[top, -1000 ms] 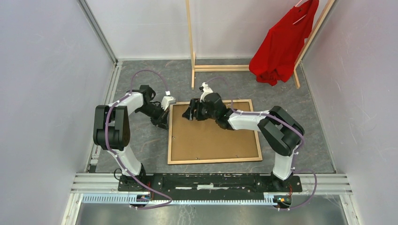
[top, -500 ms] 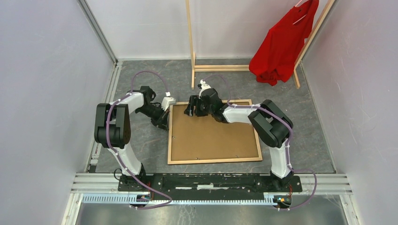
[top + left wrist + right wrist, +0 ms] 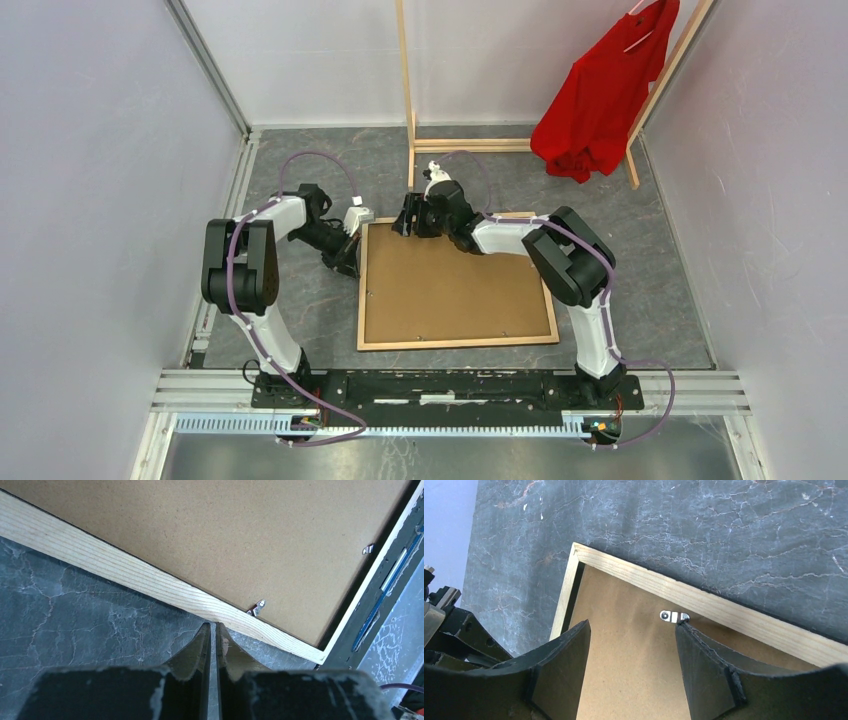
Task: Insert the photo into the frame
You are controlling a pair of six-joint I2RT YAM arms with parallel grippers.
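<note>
The frame (image 3: 456, 343) lies back up mid desk (image 3: 330, 310); no photo shows. Left arm (image 3: 285, 215) holds its jaws together by the left rail, right arm (image 3: 505, 235) apart over the far clip (image 3: 674, 616). Best turn that clip slowly.

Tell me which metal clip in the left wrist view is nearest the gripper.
The clip on the frame rail just ahead of the left gripper; the other clip sits far off by the picture's right edge.
</note>
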